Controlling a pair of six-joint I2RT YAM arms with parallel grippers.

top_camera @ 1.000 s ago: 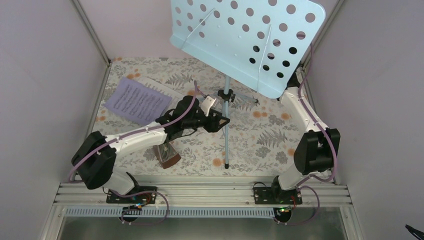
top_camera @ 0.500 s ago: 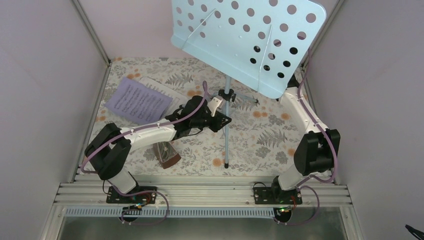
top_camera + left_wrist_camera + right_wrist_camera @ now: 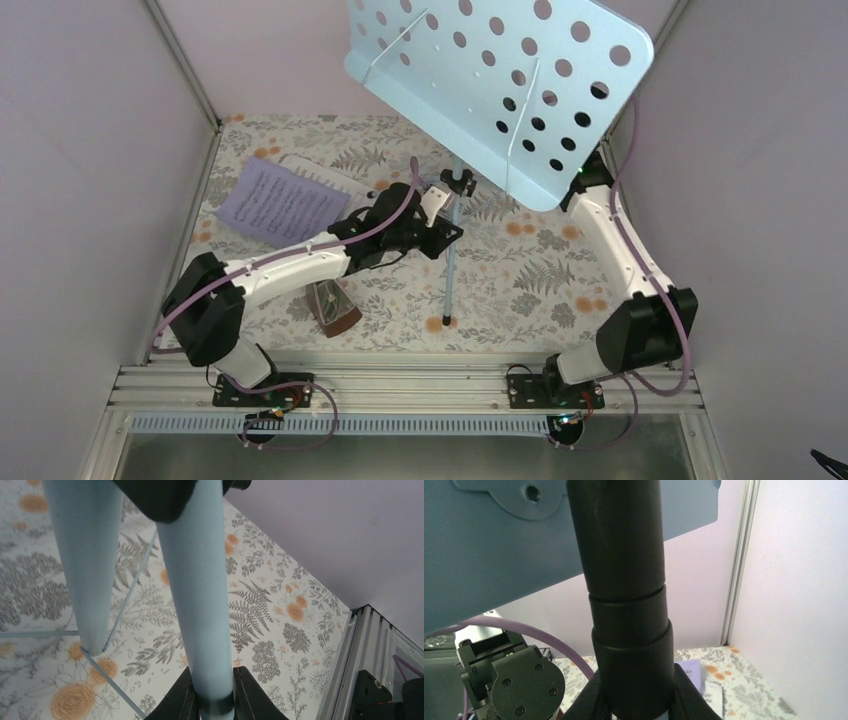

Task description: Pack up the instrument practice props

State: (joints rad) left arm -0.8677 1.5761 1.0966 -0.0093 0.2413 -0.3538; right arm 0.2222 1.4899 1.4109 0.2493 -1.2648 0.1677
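Well left of the stand (image 3: 455, 100), the pages (image 3: 278, 200) lie flat on the surface (image 3: 530, 275). The metronome (image 3: 335, 308) sits left of the stand's near foot, partly under the left arm (image 3: 290, 268). The left tool (image 3: 215, 702) is clenched on one of the stand's blue legs, by the leg braces. The right tool (image 3: 634, 700) grips the black collar under the stand's desk. The stand leans and looks top-heavy: if either grip slips or the arms pull unevenly, I judge it could swing or topple, a leg sweeping the metronome. From above, the desk hides the right tool; whether every foot touches the surface cannot be told; the desk's top is cut off
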